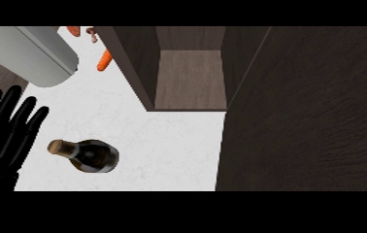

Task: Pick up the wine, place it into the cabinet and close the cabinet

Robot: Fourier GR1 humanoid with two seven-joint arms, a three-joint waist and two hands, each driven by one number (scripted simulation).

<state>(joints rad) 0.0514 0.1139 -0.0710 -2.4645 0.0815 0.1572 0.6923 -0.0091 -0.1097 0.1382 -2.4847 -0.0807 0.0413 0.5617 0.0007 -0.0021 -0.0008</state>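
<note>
I see the wine [87,155] standing upright on the white counter [172,144], near the left side and toward the near edge, its cork top tilted toward the left in my steep view. My left hand [18,130] shows at the left edge, fingers straight and spread, holding nothing, just beside the bottle but apart from it. My right hand is out of view. The cabinet [190,79] sits at the far middle, open, its wooden floor bare, with its dark door [301,120] swung out along the right and running down to the near edge. Between bottle and cabinet mouth lies open white counter. A grey cylinder [43,57] lies far left, with a carrot [105,60] beside it.
</note>
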